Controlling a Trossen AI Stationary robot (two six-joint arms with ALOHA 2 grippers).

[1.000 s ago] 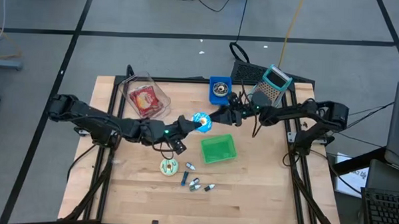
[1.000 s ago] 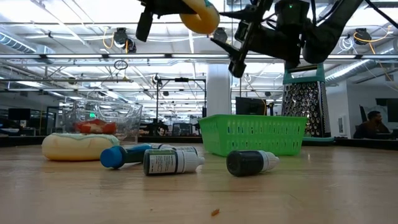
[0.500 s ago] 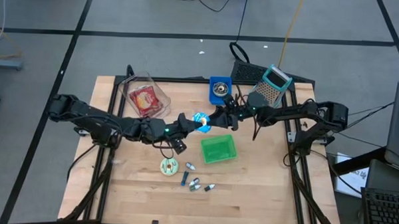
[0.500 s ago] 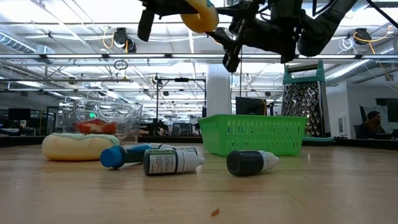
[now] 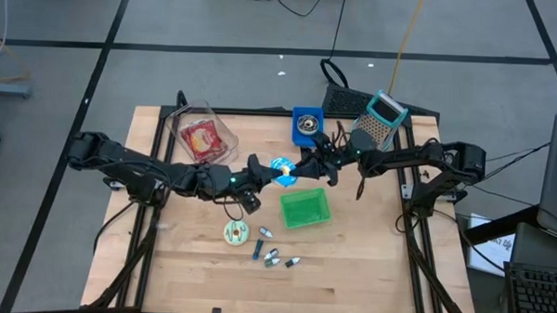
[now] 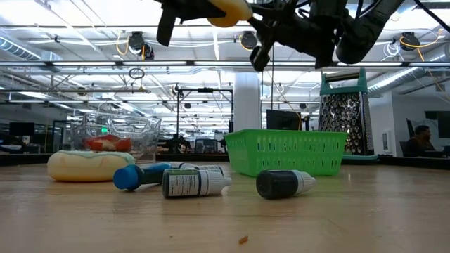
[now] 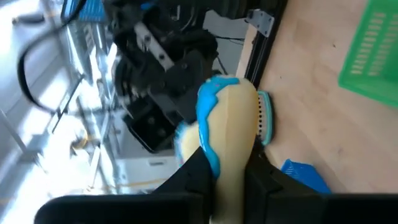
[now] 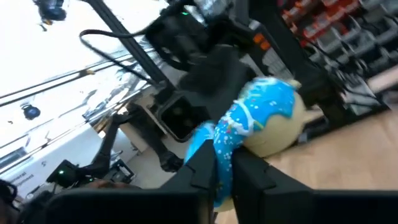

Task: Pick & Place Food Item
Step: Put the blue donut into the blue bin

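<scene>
Blue-iced donut point(image 5: 281, 167) gripped between left end effector point(image 5: 267, 168), right end effector point(image 5: 297, 166), above table point(image 5: 368, 253)

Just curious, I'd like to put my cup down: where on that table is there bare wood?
The near strip of the table, below the small bottles, is bare, and so is the left side beneath the clear container. The middle is crowded: green basket, donuts, both arms.

Even, bright overhead light; soft shadows on table point(image 5: 349, 261). Low view: ceiling lamps point(image 6: 137, 43) glare, backlit arms near-black. Both wrist views motion-blurred, backgrounds washed out white.
</scene>
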